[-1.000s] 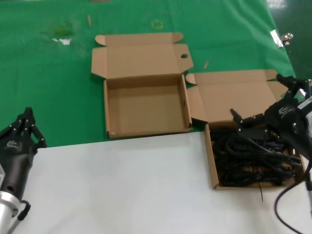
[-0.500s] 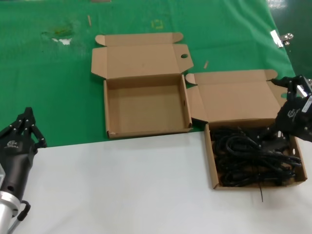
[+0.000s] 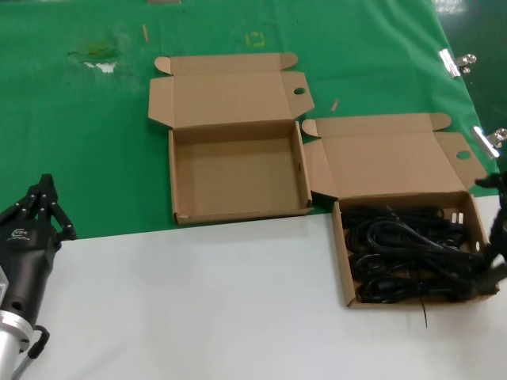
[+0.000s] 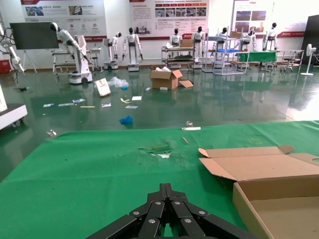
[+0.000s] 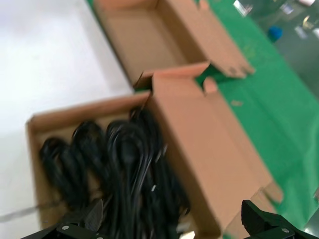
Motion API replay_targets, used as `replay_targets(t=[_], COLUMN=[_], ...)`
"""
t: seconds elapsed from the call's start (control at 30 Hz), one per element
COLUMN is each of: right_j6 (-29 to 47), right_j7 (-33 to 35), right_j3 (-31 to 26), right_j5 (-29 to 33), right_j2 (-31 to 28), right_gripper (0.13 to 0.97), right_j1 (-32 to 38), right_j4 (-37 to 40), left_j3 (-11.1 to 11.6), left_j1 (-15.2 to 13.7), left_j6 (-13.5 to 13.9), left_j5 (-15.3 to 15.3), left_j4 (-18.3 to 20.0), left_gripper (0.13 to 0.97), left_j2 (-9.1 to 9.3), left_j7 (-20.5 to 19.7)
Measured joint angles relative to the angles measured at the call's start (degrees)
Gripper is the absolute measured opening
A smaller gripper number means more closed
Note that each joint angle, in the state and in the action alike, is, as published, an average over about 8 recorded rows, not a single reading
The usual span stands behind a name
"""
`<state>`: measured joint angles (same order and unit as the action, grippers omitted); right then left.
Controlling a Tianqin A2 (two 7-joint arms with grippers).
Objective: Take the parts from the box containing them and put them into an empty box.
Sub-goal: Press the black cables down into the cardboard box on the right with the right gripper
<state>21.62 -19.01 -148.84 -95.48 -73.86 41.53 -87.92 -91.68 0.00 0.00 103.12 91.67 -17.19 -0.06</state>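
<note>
The parts [image 3: 408, 253] lie uncovered — right claw [image 3: 497, 237], fingers apart, has withdrawn to the box's edge.

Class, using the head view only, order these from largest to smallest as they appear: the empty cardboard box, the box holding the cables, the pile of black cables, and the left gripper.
1. and 2. Empty box and box holding the cables: look alike, so unranked.
3. Pile of black cables.
4. Left gripper, though it sits nearer the camera.

Black parts [image 3: 408, 253] in plain brown box [image 3: 342, 261]; green cloth [image 3: 79, 142].
</note>
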Motion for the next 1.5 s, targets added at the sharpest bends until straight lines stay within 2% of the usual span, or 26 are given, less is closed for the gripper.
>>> replay_targets(t=[0.23,0.67,1.13,1.5], right_j6=[4.5,7.6,11.3,14.0], right_j7=[0.7,2.5,3.9,5.2], right_j3=[9.2,23.1,32.7,37.4], right_j5=[2.8,6.2,11.2,13.9], right_j2=[-0.4,-0.1,4.9,8.1], right_gripper=[0.966,0.963,0.909,0.743], right_j1=[-8.6,-22.7,-28.2,-30.0], right_j4=[-0.1,-2.8,-0.5,0.3], left_j3=[0.0,0.0,0.0,0.0], left_j1=[0.0,0.0,0.0,0.0], left_j6=[0.0,0.0,0.0,0.0], left_j5=[0.0,0.0,0.0,0.0], left_j4=[0.0,0.0,0.0,0.0], left_gripper=[0.140,0.140,0.140,0.140], left_j2=[0.00,0.00,0.00,0.00], left_j7=[0.0,0.0,0.0,0.0])
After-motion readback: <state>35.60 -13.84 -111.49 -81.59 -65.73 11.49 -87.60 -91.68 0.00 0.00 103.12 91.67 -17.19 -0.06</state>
